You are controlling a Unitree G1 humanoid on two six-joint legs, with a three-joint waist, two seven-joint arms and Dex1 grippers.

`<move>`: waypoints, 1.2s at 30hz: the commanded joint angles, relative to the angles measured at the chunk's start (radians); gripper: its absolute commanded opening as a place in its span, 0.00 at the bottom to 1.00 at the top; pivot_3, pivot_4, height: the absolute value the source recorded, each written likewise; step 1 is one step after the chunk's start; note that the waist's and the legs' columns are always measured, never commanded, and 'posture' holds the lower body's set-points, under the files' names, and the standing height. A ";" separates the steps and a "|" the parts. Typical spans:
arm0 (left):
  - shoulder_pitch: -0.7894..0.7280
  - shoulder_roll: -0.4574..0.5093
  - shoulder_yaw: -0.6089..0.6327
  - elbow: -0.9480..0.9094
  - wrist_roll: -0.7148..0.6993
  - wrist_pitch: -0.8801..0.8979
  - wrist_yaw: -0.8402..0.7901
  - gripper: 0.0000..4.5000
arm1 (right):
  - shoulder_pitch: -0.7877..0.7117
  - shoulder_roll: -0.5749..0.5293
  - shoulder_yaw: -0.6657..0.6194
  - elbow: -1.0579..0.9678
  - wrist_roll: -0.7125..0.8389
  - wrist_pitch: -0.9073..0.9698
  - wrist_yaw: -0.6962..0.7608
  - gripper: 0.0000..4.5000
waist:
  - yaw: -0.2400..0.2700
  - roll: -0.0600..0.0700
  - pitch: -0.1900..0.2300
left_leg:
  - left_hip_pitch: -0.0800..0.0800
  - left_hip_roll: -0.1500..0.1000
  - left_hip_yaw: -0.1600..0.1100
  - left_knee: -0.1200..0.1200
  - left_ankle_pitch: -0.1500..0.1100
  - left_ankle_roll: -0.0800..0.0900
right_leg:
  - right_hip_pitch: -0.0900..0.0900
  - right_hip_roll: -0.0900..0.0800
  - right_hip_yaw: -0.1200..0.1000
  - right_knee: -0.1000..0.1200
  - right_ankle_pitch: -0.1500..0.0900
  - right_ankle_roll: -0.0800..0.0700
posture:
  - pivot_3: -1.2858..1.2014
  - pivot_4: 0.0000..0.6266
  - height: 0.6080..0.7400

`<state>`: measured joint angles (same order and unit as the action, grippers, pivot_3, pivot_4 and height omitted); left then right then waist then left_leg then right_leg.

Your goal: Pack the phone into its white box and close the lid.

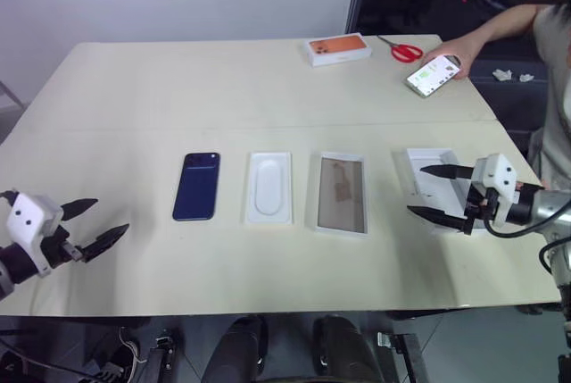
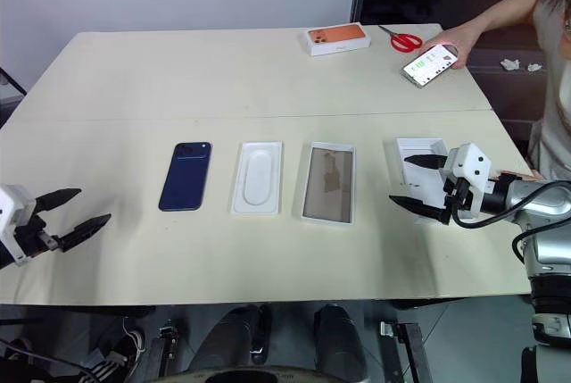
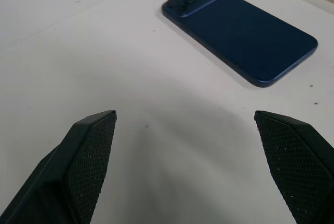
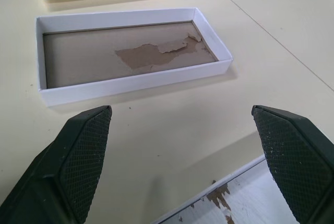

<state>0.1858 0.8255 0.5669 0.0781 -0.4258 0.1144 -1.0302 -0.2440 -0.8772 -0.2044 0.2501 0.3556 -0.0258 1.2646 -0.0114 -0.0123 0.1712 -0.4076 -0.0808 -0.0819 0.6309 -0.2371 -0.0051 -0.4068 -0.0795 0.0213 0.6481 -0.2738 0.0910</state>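
The dark navy phone [image 1: 196, 187] lies face down, left of centre on the table. Beside it to the right is a white insert [image 1: 268, 187] with an oval recess, then the white box [image 1: 342, 193], an open tray with a brownish floor. The lid [image 1: 428, 158] lies open side up at the right. My right gripper [image 1: 417, 190] hovers open over the lid's left part, pointing toward the white box [image 4: 130, 57]. My left gripper [image 1: 109, 218] stands open near the front left edge, aimed at the phone [image 3: 240, 31] and well short of it.
Along the far edge of the table, right of centre, are an orange-topped box [image 1: 339, 48], red scissors [image 1: 406, 50] and a phone with a lit screen [image 1: 434, 75] under a person's hand [image 1: 455, 51]. The table's front edge runs just below both grippers.
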 commanded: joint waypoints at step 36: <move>-0.038 0.012 0.029 -0.055 -0.067 0.109 0.044 0.99 | -0.057 -0.047 -0.034 0.020 0.059 0.148 -0.011 1.00 | 0.000 0.000 0.000 | 0.000 0.000 0.000 0.000 0.000 0.000 | 0.000 0.000 0.000 0.000 0.000 0.000 | 0.52 0.24 1.00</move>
<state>0.1654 0.8259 0.5841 0.0737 -0.4544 0.1875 -1.0004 -0.2775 -0.9224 -0.2153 0.3324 0.3833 0.1047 1.2609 -0.0115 -0.0121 0.1713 -0.4076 -0.0806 -0.0815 0.6309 -0.2371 -0.0051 -0.4069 -0.0794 0.0215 0.6481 -0.2738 0.0909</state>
